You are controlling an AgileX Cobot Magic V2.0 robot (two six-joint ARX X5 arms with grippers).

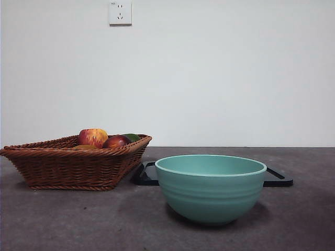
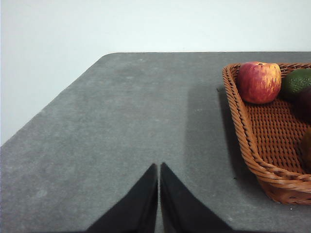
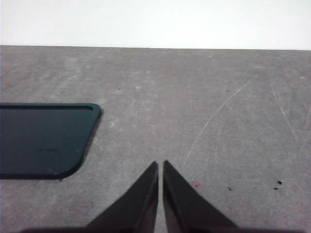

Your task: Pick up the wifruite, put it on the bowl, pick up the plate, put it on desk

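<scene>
Front view: the desk (image 1: 63,219), dark grey and mottled, runs back to a white wall (image 1: 220,68) carrying a socket (image 1: 120,12). Taking the teal bowl (image 1: 210,188) as the landmark, it stands nearest the camera, ribbed on its sides. Just behind the bowl lies a flat dark plate (image 1: 279,179), its ends showing on both sides. Left of the bowl, and a little farther back, sits a wicker basket (image 1: 68,164). Inside the basket are a red-and-yellow apple (image 1: 93,137), a dark red fruit (image 1: 116,141), a green fruit (image 1: 132,137) and, low at the rim, the orange-brown wifruite (image 1: 84,147), mostly hidden.

Neither arm shows beside the bowl. Over bare desk near the basket, the left gripper (image 2: 159,167) has its jaws pressed nearly together, holding nothing. Near the plate's corner, the right gripper (image 3: 161,165) is likewise narrowed and empty.
</scene>
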